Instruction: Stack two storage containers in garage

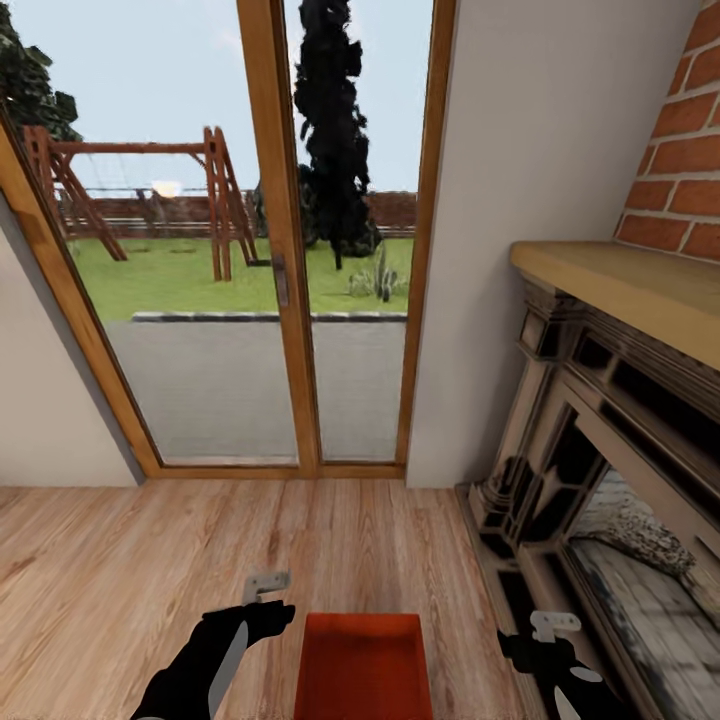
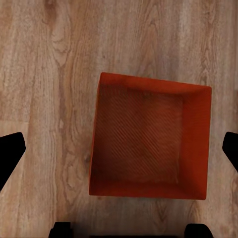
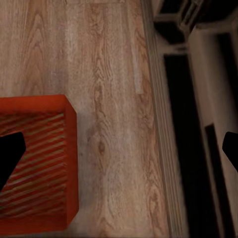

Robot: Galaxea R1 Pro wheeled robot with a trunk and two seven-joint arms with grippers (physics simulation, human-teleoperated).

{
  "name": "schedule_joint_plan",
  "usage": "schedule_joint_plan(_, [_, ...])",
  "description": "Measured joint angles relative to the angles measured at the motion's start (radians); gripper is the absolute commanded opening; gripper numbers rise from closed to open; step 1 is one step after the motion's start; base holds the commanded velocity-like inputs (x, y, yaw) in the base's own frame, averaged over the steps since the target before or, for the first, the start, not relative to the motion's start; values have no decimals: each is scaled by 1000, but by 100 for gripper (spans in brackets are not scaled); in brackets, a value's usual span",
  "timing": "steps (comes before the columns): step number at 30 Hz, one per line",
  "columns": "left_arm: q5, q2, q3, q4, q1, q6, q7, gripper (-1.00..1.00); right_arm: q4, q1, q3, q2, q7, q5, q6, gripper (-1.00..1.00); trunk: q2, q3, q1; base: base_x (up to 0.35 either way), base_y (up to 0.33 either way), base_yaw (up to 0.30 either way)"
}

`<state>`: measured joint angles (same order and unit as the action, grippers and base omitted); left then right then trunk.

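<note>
sitting on the light wood plank floor (image 1: 150,560) between both arms, at the near edge of the head view: one rust-red storage container (image 1: 362,665), open-topped, smooth-walled, ribbed inside. hovering wide open and empty: left gripper (image 2: 119,148) above the box, right gripper (image 3: 119,148) over the floor to its right. risking a one-sided pinch and tipping; also clipping the dark carved fireplace (image 1: 590,470) close on the right.

No text, label, brand, number or sign can be read in any of the pictures.
</note>
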<state>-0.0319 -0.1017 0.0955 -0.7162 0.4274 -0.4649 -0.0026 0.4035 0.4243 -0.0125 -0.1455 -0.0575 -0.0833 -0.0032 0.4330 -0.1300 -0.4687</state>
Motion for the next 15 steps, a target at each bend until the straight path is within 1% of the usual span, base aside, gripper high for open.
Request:
schedule_joint_plan(3, [0, 0, 0, 0, 0, 0, 1, 100, 0, 0, 0, 0, 0, 0, 0, 100, 0, -5, 0, 0, 0, -46])
schedule_joint_plan(11, [0, 0, 0, 0, 0, 0, 1, 100, 1, 0, 0, 0, 0, 0, -1, 100, 0, -18, 0, 0, 0, -118])
schedule_joint_plan(15, [0, 0, 0, 0, 0, 0, 1, 100, 0, 0, 0, 0, 0, 0, -1, 100, 0, -24, 0, 0, 0, -9])
